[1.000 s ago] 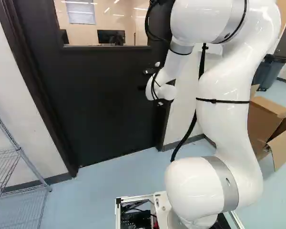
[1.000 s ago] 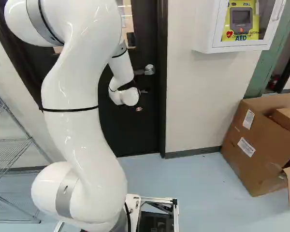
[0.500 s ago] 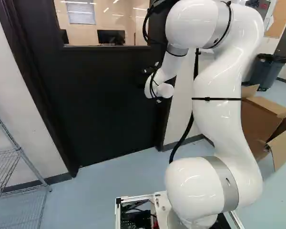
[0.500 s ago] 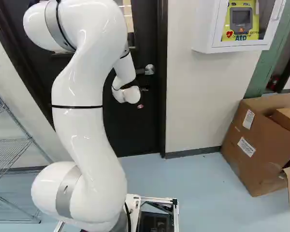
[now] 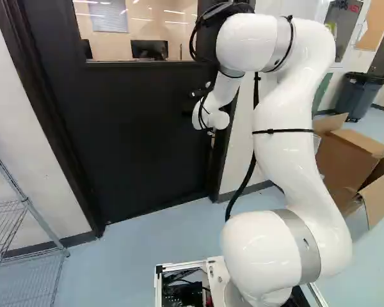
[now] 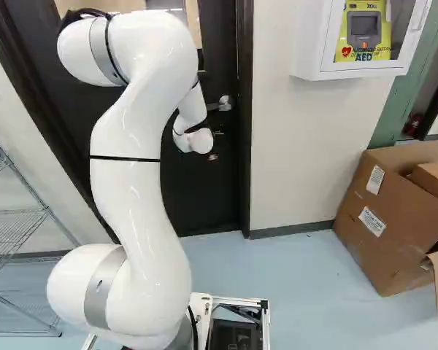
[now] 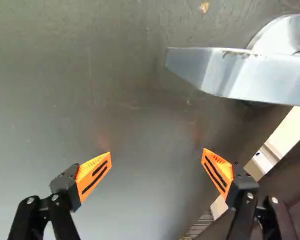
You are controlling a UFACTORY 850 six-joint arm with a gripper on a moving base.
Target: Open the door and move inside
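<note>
Fingers [image 7: 94,174] stand apart near the lever handle [image 7: 240,75]; the door [image 5: 128,141], left base view's upper left, is slightly ajar.

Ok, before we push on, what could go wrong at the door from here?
The door looks slightly ajar, with a gap at its edge. The gripper is open and the handle is outside its fingers, so nothing grips the door if it swings back and latches. One finger points in close by that gap; driving ahead might snag it on the door's edge or the frame.
</note>
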